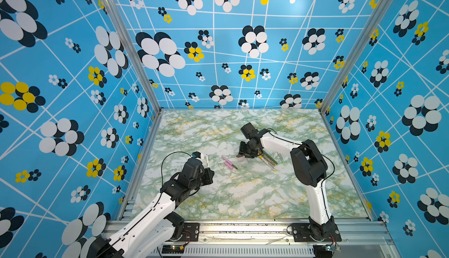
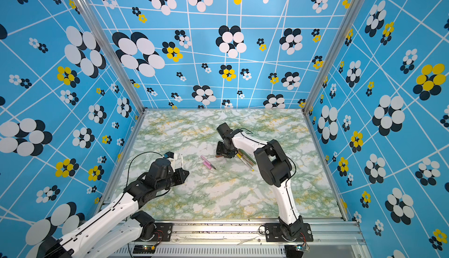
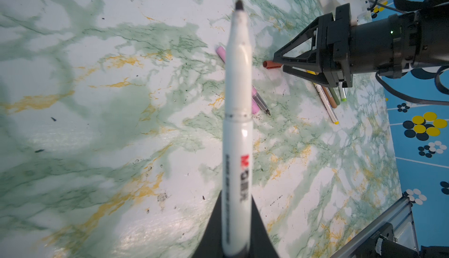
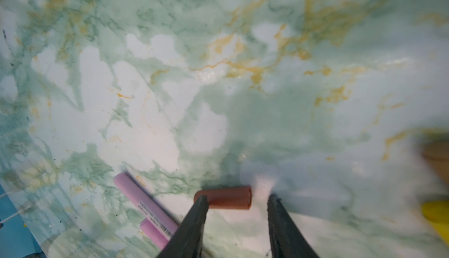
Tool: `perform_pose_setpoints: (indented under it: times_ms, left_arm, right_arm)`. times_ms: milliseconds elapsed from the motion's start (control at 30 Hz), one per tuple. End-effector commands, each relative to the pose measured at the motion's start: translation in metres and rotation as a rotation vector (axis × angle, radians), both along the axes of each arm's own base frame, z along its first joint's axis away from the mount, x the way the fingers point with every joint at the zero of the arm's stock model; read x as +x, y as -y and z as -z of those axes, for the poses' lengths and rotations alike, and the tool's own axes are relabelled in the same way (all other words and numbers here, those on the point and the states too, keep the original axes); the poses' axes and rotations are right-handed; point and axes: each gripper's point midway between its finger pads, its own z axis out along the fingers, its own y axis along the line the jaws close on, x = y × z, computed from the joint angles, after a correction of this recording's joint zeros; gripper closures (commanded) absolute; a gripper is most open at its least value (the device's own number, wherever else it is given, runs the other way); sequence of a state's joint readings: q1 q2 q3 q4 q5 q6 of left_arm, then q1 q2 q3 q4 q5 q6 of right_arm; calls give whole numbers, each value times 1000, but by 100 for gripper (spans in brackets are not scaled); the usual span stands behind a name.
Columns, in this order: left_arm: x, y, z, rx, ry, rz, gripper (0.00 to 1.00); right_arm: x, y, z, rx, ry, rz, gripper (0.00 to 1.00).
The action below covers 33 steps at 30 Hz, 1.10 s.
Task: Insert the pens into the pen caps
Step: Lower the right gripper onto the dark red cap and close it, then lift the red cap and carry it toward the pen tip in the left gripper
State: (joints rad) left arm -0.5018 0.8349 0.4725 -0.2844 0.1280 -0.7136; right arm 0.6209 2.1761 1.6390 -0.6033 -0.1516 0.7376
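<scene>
Alignment is what your next move turns on. Your right gripper (image 4: pixel 238 198) sits low over the brown cap (image 4: pixel 226 197) near the middle of the worktop (image 4: pixel 291 74), jaws about half apart and holding nothing. The cap lies flat with its long axis running from one finger toward the other, not across the gap. It also sits off-centre: its rounded closed end pokes out under one fingertip, while its open end stops short of the other finger. Closing as you stand would likely press it end to end or nudge it aside, so you would want the wrist turned until the pads face its sides. You cannot tell from these views whether the nearer finger touches it.

Your left gripper (image 3: pixel 236 203) is clamped on the white pen (image 3: pixel 238 99), raised off the surface toward the left edge and well apart from the cap, its dark tip bare. A pink pen (image 3: pixel 260 100) lies near the cap, so mind it.
</scene>
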Motion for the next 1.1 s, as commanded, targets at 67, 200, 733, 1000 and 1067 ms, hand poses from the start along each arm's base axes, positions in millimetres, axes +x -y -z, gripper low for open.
perform_pose_setpoints:
  times_ms: [67, 200, 733, 1000, 1067]
  left_arm:
    - [5, -1, -12, -15, 42, 6, 100]
    - [4, -2, -11, -20, 40, 6, 100]
    - [5, -10, -14, -26, 51, -9, 100]
    - [6, -11, -15, -27, 52, -10, 100]
    - [7, -11, -15, -29, 53, -10, 100]
  right_arm:
    - [-16, 12, 31, -135, -62, -43, 55]
    - [-15, 7, 32, -142, -60, -53, 55]
    - [-25, 18, 35, -433, 2, -217, 62]
    - [-31, 27, 25, -463, 38, -236, 61]
    - [-33, 29, 24, -464, 38, -240, 58]
